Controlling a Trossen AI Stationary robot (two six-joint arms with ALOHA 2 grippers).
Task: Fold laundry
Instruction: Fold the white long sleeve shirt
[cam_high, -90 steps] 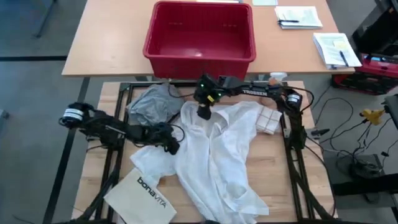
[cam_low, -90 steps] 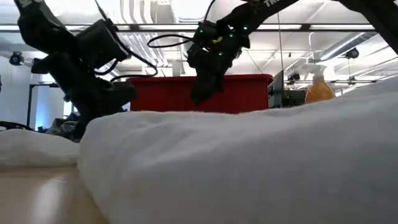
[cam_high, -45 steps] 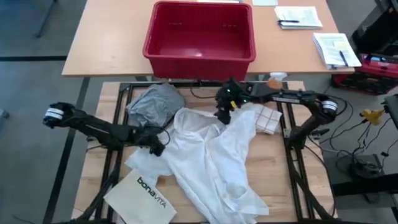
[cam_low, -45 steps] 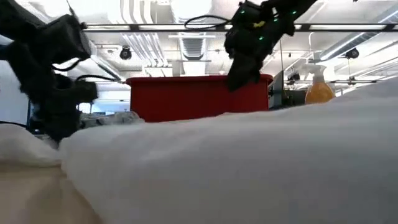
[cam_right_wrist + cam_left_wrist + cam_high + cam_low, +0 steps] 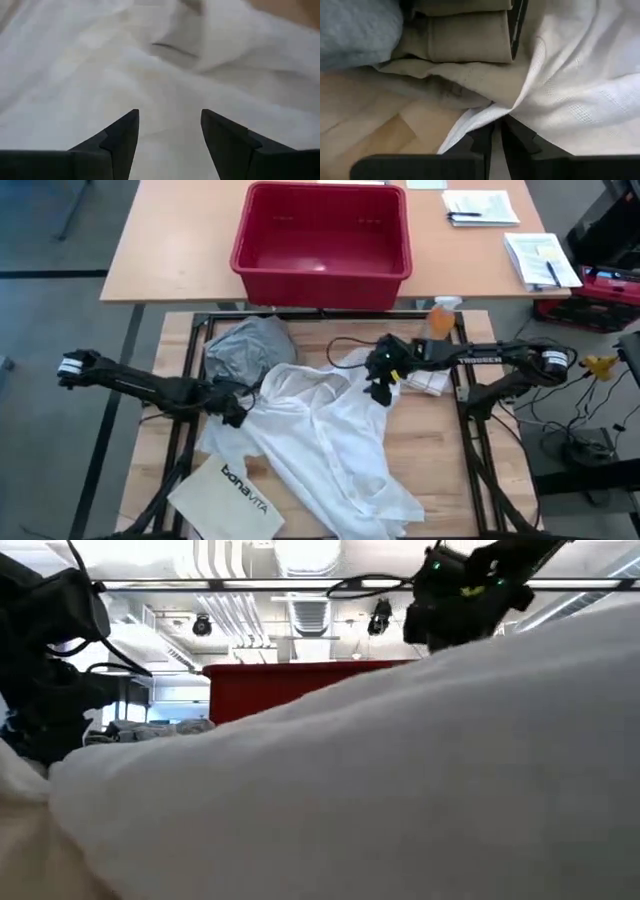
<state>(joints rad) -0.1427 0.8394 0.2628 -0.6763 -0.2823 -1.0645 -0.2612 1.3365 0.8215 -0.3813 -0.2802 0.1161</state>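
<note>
From above, the large white shirt lies rumpled across the middle of the wooden table, spread between the two arms. The left gripper sits low at the shirt's near edge, and the grey T-shirt is bunched just beyond it toward the red basket. The right gripper hangs over the shirt's opposite upper edge, with a folded checked cloth just beside it and an orange spray bottle a little past it; the white "bonavita" bag lies near the left gripper, at the table's front. At table height, the shirt fills nearly the whole foreground, the left gripper dark at one side, the right gripper raised above the cloth, the red basket behind. In the left wrist view, the fingers are pressed together on a fold of the white shirt, and the khaki-tan piece lies just ahead, touching the shirt, with grey fabric beside it. In the right wrist view, the fingers stand well apart above the white cloth, holding nothing.
</note>
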